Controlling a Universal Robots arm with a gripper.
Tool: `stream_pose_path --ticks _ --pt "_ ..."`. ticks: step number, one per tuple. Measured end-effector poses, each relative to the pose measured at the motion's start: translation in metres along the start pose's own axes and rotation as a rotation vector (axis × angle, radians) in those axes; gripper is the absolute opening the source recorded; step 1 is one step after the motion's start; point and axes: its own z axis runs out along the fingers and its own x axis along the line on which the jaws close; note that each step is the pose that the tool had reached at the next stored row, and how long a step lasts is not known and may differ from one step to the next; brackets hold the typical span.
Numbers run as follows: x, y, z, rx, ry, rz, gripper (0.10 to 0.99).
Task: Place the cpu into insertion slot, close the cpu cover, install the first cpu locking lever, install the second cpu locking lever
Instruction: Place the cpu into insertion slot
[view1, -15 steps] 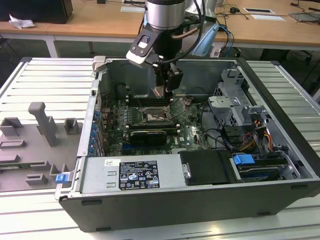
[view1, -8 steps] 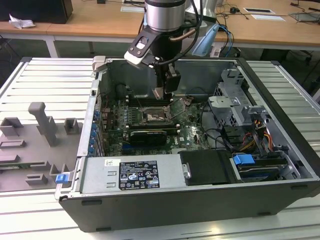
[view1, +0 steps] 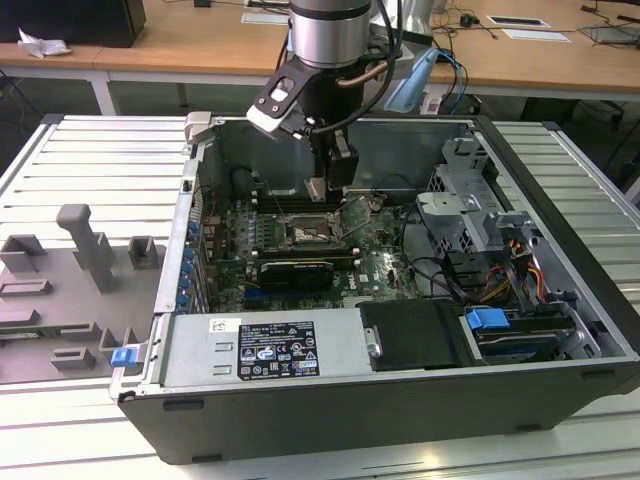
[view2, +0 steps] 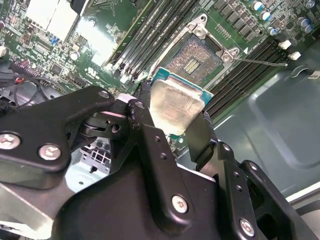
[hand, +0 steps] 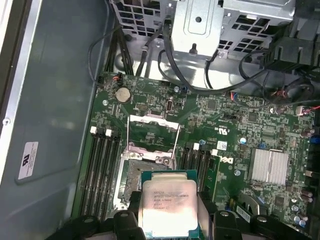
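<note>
Between the jaws of the gripper (view2: 174, 117), pinched by opposite edges, sits the cpu (view2: 176, 102); the insertion slot (view2: 192, 60) lies uncovered just beyond their tips.

You see the cpu (hand: 167, 202) with a dull silver-beige top, faint dark print and a teal-green edge, while the gripper (view2: 174, 120) is matt black with silver screw heads. The insertion slot (view2: 192, 59) is dark with a fine speckled grid of contacts inside a silver rim, on a green motherboard (hand: 220, 120) crossed by black memory slots (hand: 102, 165) with white end tabs and a ribbed silver heatsink (hand: 269, 166). The case (view1: 300, 430) shows you dark grey walls, a silver power supply (view1: 345, 345) with a black, white-printed label, and a bright blue latch (view1: 490, 322).
</note>
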Motion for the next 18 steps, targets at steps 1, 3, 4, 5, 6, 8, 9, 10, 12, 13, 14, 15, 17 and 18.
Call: stream_pose_path --ticks 1,3,4,5,6,8,9,10,12,13,14,15,17,18 --pt "0.0000 0.0000 0.0005 0.000 -0.0005 0.006 0.525" --pt "0.0000 -0.0001 0.0013 0.000 -0.0014 0.017 0.525" --pt "0.0000 -0.0002 0.0019 0.000 -0.0023 0.026 0.525" --pt "0.0000 -0.0002 0.0020 0.000 -0.0025 0.028 0.525" --pt "0.0000 -0.0002 0.0022 -0.001 -0.0027 0.031 0.525" --pt "0.0000 -0.0002 0.0027 -0.001 -0.0031 0.036 0.525" --pt "-0.0001 -0.0002 0.0030 -0.001 -0.0034 0.040 0.525" --pt "-0.0001 -0.0003 0.0034 -0.001 -0.0038 0.045 0.525" --pt "-0.0001 -0.0003 0.0040 -0.001 -0.0044 0.052 0.525" --pt "-0.0001 -0.0004 0.0046 -0.001 -0.0050 0.060 0.525" --pt "-0.0001 -0.0004 0.0050 -0.001 -0.0054 0.064 0.525" --pt "-0.0001 -0.0005 0.0055 -0.001 -0.0059 0.069 0.525" --pt "-0.0001 -0.0007 0.0076 -0.001 -0.0069 0.080 0.525" --pt "-0.0002 -0.0008 0.0089 -0.001 -0.0074 0.085 0.525"
